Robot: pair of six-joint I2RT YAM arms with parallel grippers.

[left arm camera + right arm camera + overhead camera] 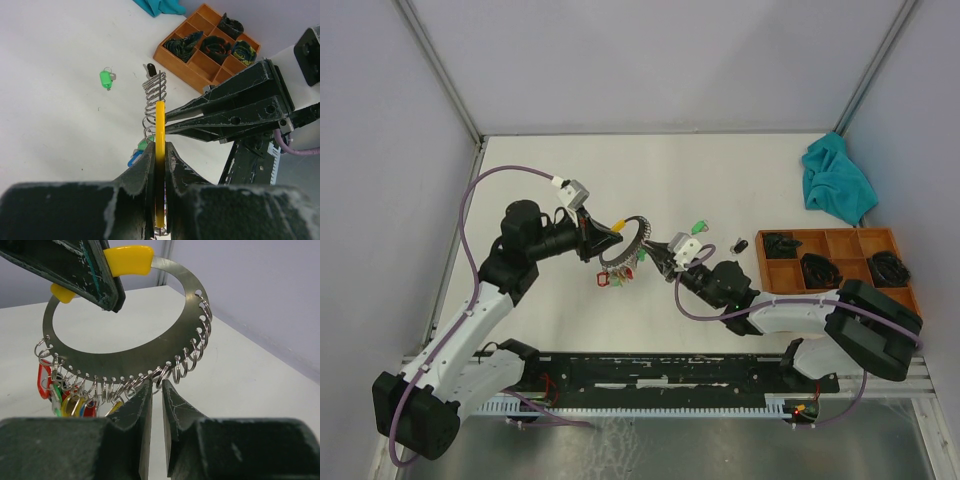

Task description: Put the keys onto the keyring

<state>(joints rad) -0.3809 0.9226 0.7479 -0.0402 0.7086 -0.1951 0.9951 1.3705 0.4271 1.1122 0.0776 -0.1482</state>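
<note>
While the left claw [160, 148] is clamped shut on the yellow grip [127, 260] of the keyring [125, 357], holding it on edge above the bench [620, 180] at frame centre in the top view, the right claw [156, 385] stands almost closed with a thin gap showing. Its tips sit at the ring's lower rim among the small split rings [187, 365]; whether they pinch one cannot be told. Both keys lie loose on the bench. The green key [698, 226] is just up and right of the right claw, and the black key [740, 244] lies between that claw and the tray [840, 262]. Likely faults:

- A pull from the right claw may twist the keyring in the left claw's narrow hold, or slide it off the smooth grip.
- The tagged keys [65, 400] hanging below may swing and foul the tips.
- Either tiny, flat key may skid away when pinched.
</note>
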